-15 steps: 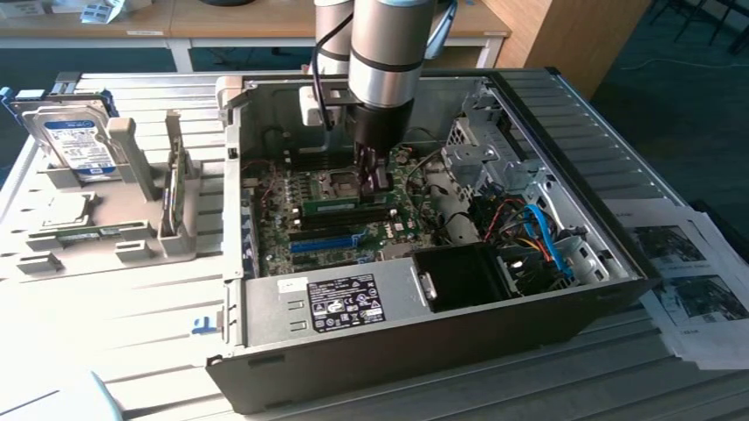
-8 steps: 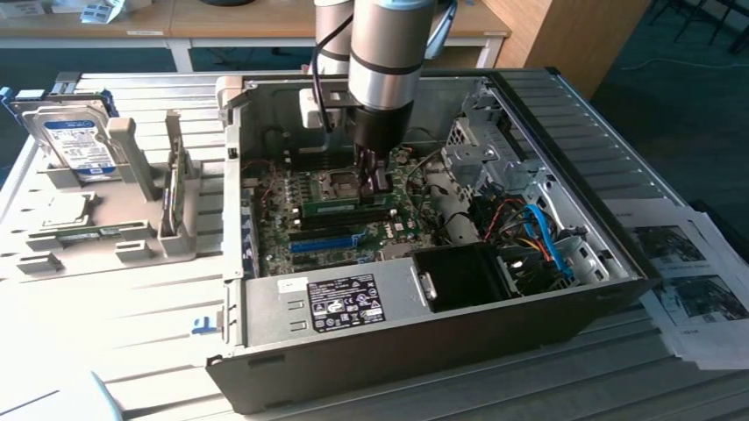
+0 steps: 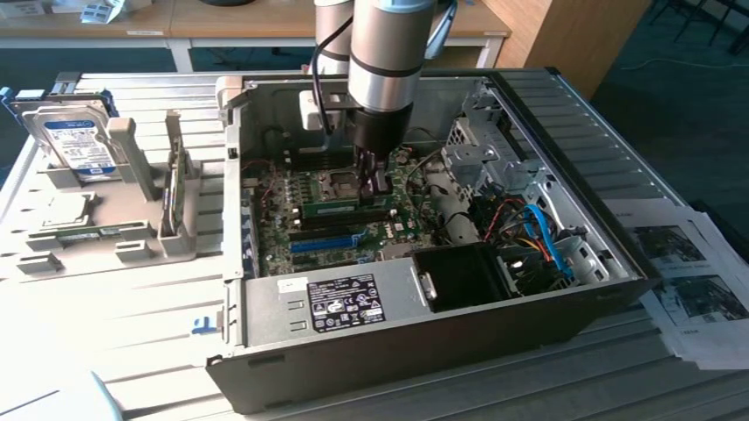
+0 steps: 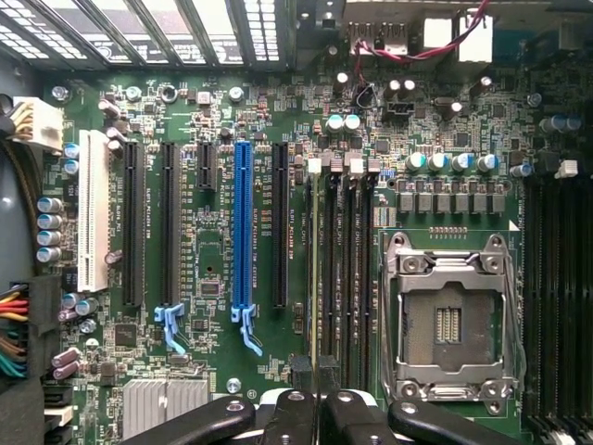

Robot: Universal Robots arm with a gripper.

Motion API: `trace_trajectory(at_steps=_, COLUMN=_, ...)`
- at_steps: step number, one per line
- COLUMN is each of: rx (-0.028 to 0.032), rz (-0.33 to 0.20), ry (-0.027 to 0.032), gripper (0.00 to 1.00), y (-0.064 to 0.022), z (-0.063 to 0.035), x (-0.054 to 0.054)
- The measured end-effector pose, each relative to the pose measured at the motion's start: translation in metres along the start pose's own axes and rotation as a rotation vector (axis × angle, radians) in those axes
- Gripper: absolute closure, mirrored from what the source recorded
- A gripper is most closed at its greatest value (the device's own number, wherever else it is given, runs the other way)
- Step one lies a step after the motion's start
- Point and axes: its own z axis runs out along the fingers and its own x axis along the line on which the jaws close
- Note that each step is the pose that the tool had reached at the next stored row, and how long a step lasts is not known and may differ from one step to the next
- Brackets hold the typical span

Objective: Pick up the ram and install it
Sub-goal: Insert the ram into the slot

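Pick-up done: jaws pinch the long thin green circuit-board ram stick (image 4: 315, 269), standing on edge among the black memory slots (image 4: 345, 269) beside the empty silver processor socket (image 4: 449, 320); seating looks near complete, latching unconfirmed.

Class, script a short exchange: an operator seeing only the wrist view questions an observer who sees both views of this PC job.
Operator: What's outside the case?
Observer: A hard drive stands in a grey rack, at the exterior view's left.
Operator: How does the ram sit?
Observer: Its green side shows, lengthwise on the board, with the gripper at its end toward the exterior view's right.
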Motion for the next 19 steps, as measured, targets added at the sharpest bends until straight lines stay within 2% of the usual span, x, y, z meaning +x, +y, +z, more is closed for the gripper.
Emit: trace_trajectory(at_steps=19, rx=0.0, rz=0.0, ry=-0.0002, gripper=0.88, y=0.0014, z=0.0021, x=0.0)
